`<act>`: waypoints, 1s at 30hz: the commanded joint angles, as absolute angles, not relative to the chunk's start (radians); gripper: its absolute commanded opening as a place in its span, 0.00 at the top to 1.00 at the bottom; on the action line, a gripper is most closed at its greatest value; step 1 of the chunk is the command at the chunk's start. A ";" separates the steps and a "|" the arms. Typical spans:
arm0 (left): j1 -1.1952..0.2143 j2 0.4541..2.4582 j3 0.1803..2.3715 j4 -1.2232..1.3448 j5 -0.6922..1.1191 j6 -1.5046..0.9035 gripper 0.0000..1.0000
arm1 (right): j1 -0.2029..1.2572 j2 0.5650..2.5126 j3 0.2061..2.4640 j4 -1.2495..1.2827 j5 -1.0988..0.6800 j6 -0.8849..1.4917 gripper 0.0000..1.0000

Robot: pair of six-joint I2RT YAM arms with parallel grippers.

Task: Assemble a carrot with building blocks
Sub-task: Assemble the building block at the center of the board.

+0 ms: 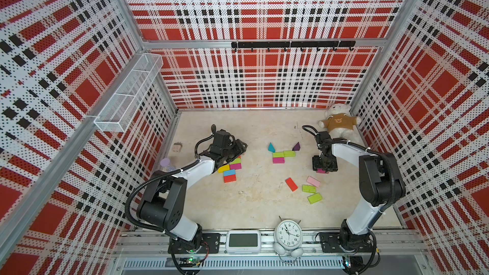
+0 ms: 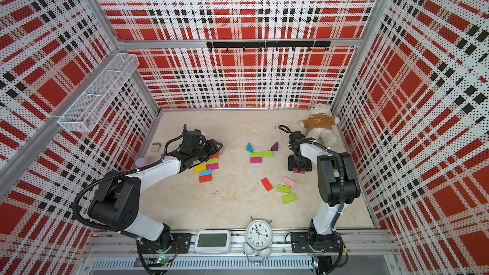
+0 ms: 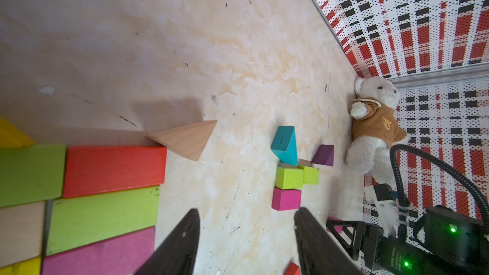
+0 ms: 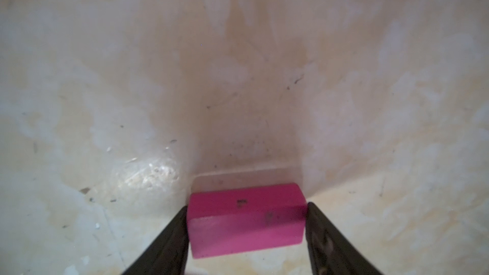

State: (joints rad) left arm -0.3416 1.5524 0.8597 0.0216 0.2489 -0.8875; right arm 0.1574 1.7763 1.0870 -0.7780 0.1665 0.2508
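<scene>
In the middle of the table a teal triangle (image 1: 271, 148), a purple triangle (image 1: 296, 146), two lime blocks (image 1: 289, 153) and a magenta block (image 1: 278, 160) lie together. My right gripper (image 1: 324, 169) points down at the right of them. Its fingers are closing on both ends of another magenta block (image 4: 246, 218). My left gripper (image 3: 247, 210) is open over bare table, with nothing between its fingers. It hangs beside a packed group of red (image 3: 113, 170), lime (image 3: 103, 218), magenta, yellow (image 1: 223, 168) and blue (image 1: 229, 173) blocks, and a tan triangle (image 3: 185, 138).
A loose red block (image 1: 291, 184), a pink one (image 1: 313, 181) and two lime ones (image 1: 308, 188) lie front right. A teddy bear (image 1: 338, 123) sits in the back right corner. A beige plug (image 1: 176, 147) and a clear bottle with a purple cap (image 1: 166, 164) are at the left wall, an alarm clock (image 1: 288, 234) at the front.
</scene>
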 commanded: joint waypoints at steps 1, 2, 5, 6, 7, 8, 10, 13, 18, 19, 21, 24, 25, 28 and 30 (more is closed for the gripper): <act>-0.348 1.539 0.879 0.020 0.229 -0.894 0.39 | 0.155 1.810 1.078 -0.732 0.127 0.253 0.37; -0.348 1.538 0.879 0.019 0.229 -0.895 0.39 | 0.155 1.813 1.075 -0.728 0.120 0.254 0.38; -0.348 1.537 0.880 0.018 0.229 -0.894 0.39 | 0.155 1.814 1.071 -0.716 0.096 0.256 0.41; -0.348 1.537 0.880 0.018 0.229 -0.894 0.39 | 0.155 1.813 1.071 -0.712 0.088 0.258 0.42; -0.348 1.538 0.881 0.019 0.230 -0.894 0.39 | 0.156 1.811 1.071 -0.708 0.078 0.258 0.43; -0.349 1.536 0.880 0.017 0.229 -0.894 0.39 | 0.160 1.809 1.072 -0.706 0.073 0.261 0.43; -0.350 1.535 0.880 0.017 0.226 -0.894 0.40 | 0.178 1.804 1.082 -0.704 0.068 0.267 0.44; -0.349 1.536 0.881 0.017 0.226 -0.894 0.39 | 0.228 1.810 1.112 -0.711 0.069 0.281 0.44; -0.349 1.533 0.884 0.017 0.227 -0.892 0.39 | 0.317 1.846 1.177 -0.722 0.068 0.311 0.44; -0.350 1.534 0.883 0.017 0.227 -0.892 0.39 | 0.332 1.854 1.190 -0.723 0.067 0.321 0.44; -0.350 1.533 0.884 0.015 0.229 -0.891 0.39 | 0.356 1.868 1.213 -0.722 0.060 0.332 0.44; -0.351 1.534 0.883 0.015 0.232 -0.890 0.39 | 0.389 1.892 1.251 -0.726 0.061 0.350 0.44; -0.351 1.535 0.884 0.015 0.234 -0.890 0.39 | 0.398 1.900 1.263 -0.726 0.061 0.358 0.44; -0.351 1.536 0.882 0.015 0.235 -0.890 0.39 | 0.419 1.921 1.293 -0.719 0.054 0.376 0.44; -0.351 1.537 0.882 0.015 0.237 -0.888 0.39 | 0.429 1.935 1.308 -0.719 0.050 0.386 0.44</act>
